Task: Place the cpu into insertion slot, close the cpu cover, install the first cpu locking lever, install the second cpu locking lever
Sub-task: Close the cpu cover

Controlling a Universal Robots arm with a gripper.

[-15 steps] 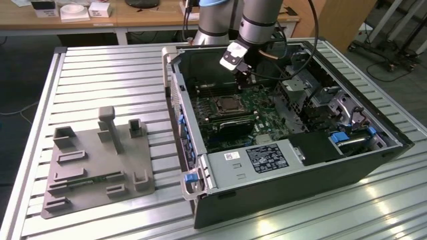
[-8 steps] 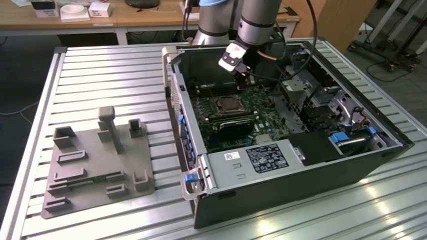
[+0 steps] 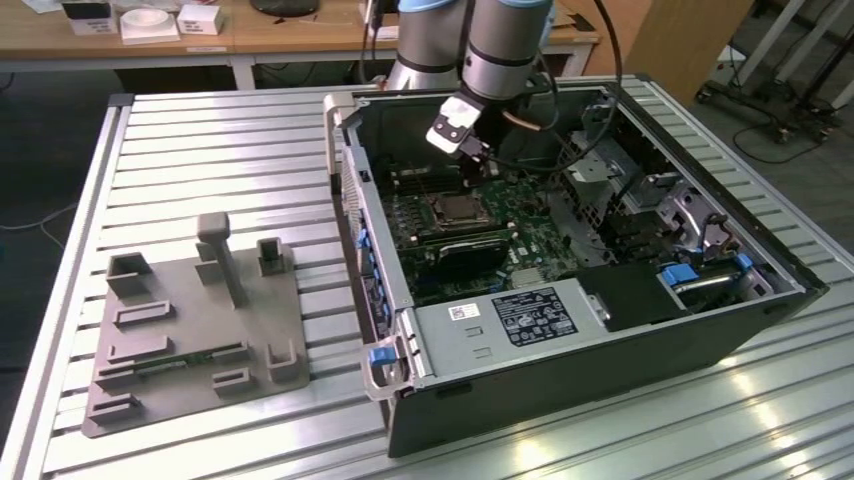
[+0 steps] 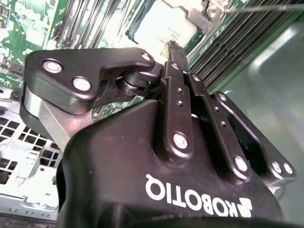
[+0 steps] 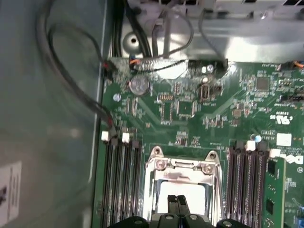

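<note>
- The cpu, a pale square chip, lies flat in the insertion slot on the green circuit board. In the second wrist view its light face shows just beyond the fingertips.
- The cpu cover, a silvery metal frame, lies down over the socket, and the chip shows through its cut-out middle. One corner of the frame is visible in the second wrist view.
- Whether either locking lever is latched cannot be told.
- The gripper hangs directly over the socket, its tip above the near edge of the chip. Contact with the chip or the frame cannot be told.
- In both wrist views the two fingers meet at the tip with no gap between them, and nothing is held.
- Banks of long black memory slots run along one side of the socket, and a second bank runs along the other.
- A round coin cell sits on the board beyond the socket, near a loop of dark cables that lies against the case wall.
- In the exterior view the arm reaches down into the open black computer case, with the gripper low over the board.
- The case lies on its side on a slatted metal table.
- A grey moulded fixture stands on the table to the exterior view's left of the case, apart from it.
</note>
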